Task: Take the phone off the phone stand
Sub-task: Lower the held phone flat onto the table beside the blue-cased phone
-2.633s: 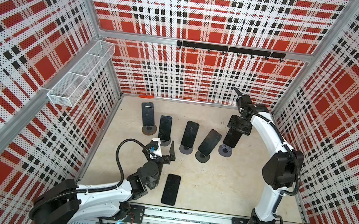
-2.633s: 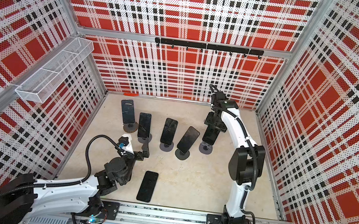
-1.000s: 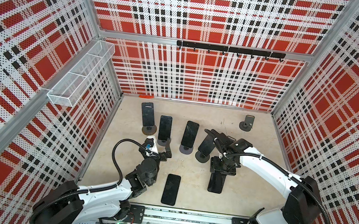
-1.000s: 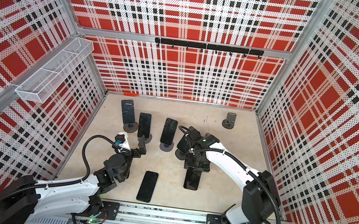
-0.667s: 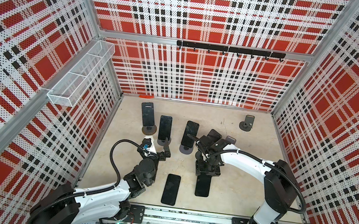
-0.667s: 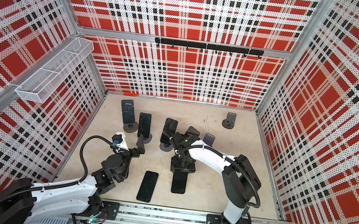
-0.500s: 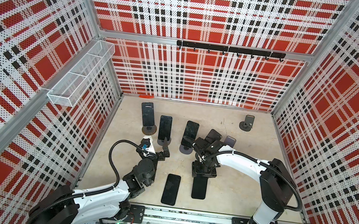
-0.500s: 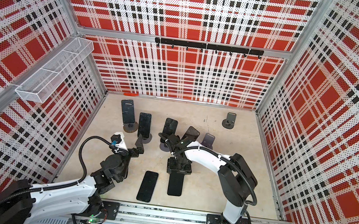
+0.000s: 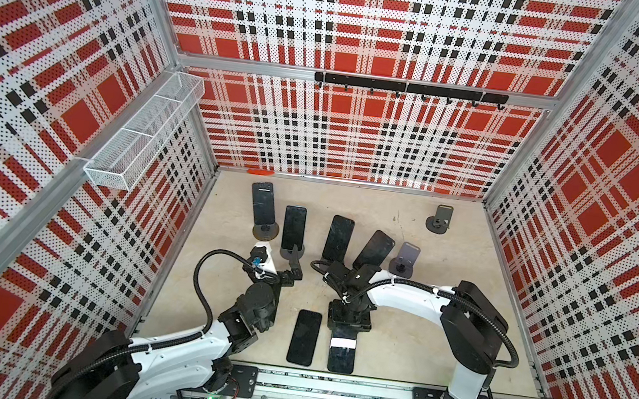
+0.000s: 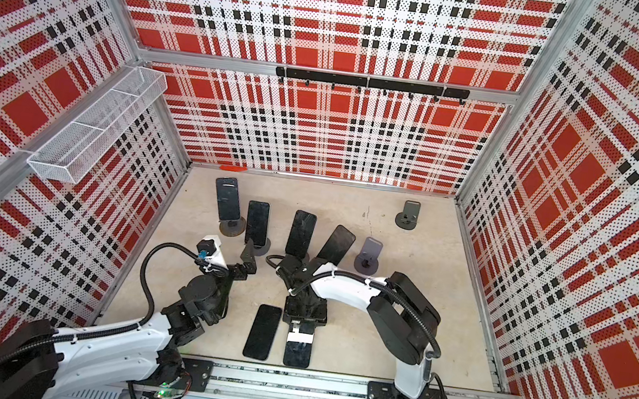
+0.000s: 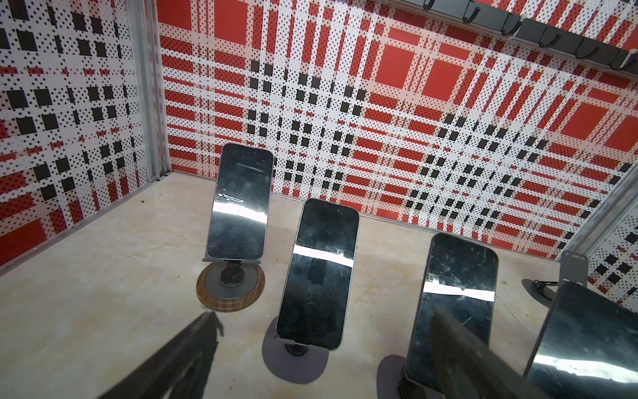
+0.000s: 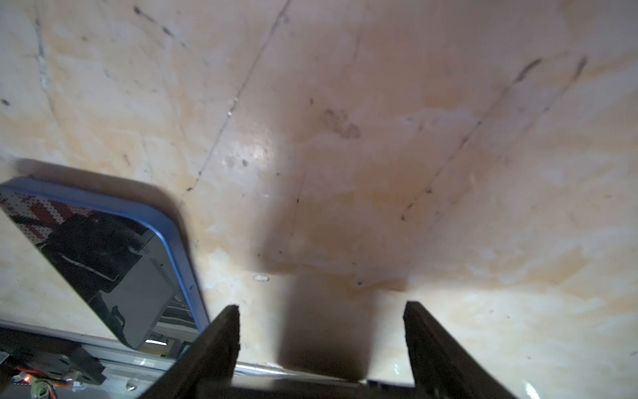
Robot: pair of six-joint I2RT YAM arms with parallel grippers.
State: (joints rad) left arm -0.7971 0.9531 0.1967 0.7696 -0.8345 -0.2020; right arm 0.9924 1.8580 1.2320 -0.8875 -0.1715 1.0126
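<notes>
**Task item:** black rectangular phone with rounded corners and a glossy face [image 9: 341, 358] [image 10: 297, 355].
- The face is up and the screen is dark. One bright white band of reflected light crosses it close to the gripped end.
- The long axis runs 12 to 6, and the free end points at the aluminium front rail [image 9: 326, 386].
- It sits at 6 o'clock on the beige marbled worktop [image 9: 397, 357], well apart from every stand. Neither top view shows whether it touches the worktop.

**Right gripper** [image 9: 346, 333] [image 10: 302, 326] [image 12: 321, 305]: the jaws are clamped across the phone's width at its 12 o'clock end, with a moderate gap. In the right wrist view the two dark fingers [image 12: 221, 345] stand apart over shadowed worktop, and the phone itself cannot be made out there.

**Neighbour:** a second black phone [image 9: 304, 337] [image 10: 262, 331] [image 12: 103, 262] lies flat at the task phone's 9 o'clock. It is parallel to it and just beside it without touching. Its rim looks blue in the right wrist view.

**Left gripper** [image 9: 295, 266] [image 10: 249, 260] [image 11: 324, 314]: the jaws are wide with nothing between them. It is at 9 to 10 o'clock, facing a propped phone on a grey round-based stand [image 9: 294, 226] [image 11: 317, 273]. That phone is one of four black phones leaning on stands between 10 and 1 o'clock.

**Other stands:**
- A lilac-grey phone stand with a round base [image 9: 407, 254] [image 10: 369, 251] is at 2 o'clock and carries no phone.
- A dark grey stand [image 9: 440, 218] [image 10: 409, 214] is at 1 o'clock near the back wall.
</notes>
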